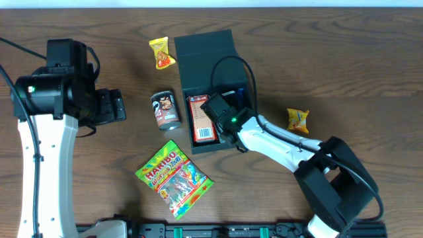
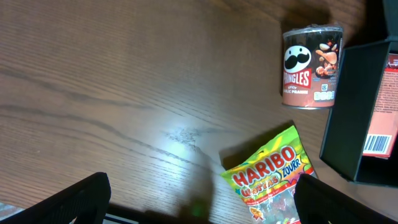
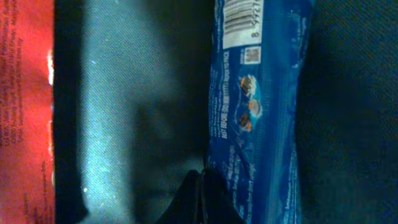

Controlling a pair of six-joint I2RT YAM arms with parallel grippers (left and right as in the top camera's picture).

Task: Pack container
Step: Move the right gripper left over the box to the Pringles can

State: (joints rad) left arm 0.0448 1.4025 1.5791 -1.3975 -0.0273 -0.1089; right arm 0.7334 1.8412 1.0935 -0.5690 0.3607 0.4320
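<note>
The dark green container (image 1: 198, 147) stands open mid-table, its flap lid (image 1: 205, 46) lying back. Inside it a red carton (image 1: 201, 119) lies on the left. A blue snack packet (image 3: 255, 99) lies on the container floor (image 3: 112, 93). My right gripper (image 1: 221, 112) reaches down into the container. Its jaws (image 3: 202, 174) are shut, tips together at the packet's left edge. I cannot tell whether they pinch any wrapper. My left gripper (image 1: 112, 106) hangs open at the left over bare wood (image 2: 202, 199), holding nothing.
A Pringles can (image 1: 165, 109) lies left of the container. A Haribo bag (image 1: 174, 178) lies in front of it. One yellow snack pack (image 1: 161, 53) sits beside the lid and another (image 1: 297, 119) lies to the right.
</note>
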